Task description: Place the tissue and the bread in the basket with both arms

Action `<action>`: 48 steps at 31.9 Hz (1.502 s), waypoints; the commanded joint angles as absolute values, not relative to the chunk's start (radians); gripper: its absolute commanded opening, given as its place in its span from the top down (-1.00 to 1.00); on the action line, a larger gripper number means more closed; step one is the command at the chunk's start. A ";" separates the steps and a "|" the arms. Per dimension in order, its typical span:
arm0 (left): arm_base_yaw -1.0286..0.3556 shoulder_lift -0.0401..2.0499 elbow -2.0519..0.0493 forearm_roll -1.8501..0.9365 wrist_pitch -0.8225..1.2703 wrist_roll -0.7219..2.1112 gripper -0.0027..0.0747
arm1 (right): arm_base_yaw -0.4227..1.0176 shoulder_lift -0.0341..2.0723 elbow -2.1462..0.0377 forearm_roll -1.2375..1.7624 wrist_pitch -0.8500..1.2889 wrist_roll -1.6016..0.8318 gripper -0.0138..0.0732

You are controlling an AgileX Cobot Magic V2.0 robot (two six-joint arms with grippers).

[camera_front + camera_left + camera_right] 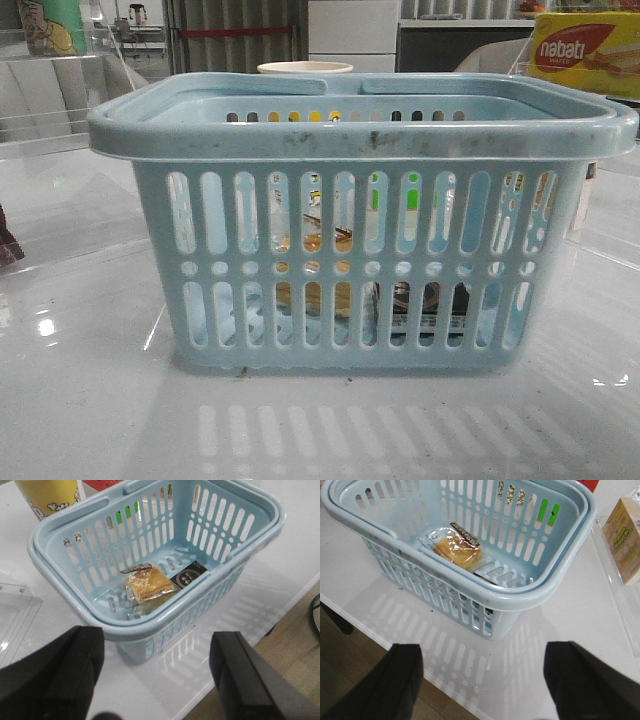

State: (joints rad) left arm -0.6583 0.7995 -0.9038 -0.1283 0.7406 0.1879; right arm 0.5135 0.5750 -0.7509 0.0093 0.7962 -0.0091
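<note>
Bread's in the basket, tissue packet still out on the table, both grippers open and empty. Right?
Not quite: the tissue packet is also inside the basket, beside the bread, as the left wrist view shows. Both the left gripper and right gripper are open and empty.

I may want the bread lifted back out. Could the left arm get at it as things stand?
Probably yes: the left gripper is open and empty, the basket is open-topped, and the bread lies uncovered on its floor beside the tissue.

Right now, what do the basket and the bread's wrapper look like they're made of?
The basket looks like molded pale blue plastic, matte, with slotted walls and a scuffed rim. The bread sits in what seems clear, glossy plastic film that crinkles and catches light.
</note>
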 commanded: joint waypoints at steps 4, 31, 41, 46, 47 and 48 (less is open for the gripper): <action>-0.667 0.639 -0.790 -0.142 0.652 0.187 -0.38 | 0.511 0.575 -0.777 -0.058 0.767 -0.018 -0.70; -0.667 0.617 -0.771 -0.134 0.629 0.187 0.70 | 0.511 0.575 -0.777 -0.071 0.783 -0.018 0.56; -0.667 0.617 -0.771 -0.134 0.629 0.187 0.70 | 0.511 0.575 -0.777 -0.071 0.788 -0.018 0.56; -0.667 0.617 -0.771 -0.134 0.629 0.187 0.70 | 0.511 0.575 -0.777 -0.071 0.788 -0.018 0.56; -0.667 0.617 -0.771 -0.134 0.629 0.187 0.70 | 0.511 0.575 -0.777 -0.071 0.788 -0.018 0.56; -0.667 0.617 -0.771 -0.134 0.629 0.187 0.70 | 0.511 0.575 -0.777 -0.071 0.788 -0.018 0.56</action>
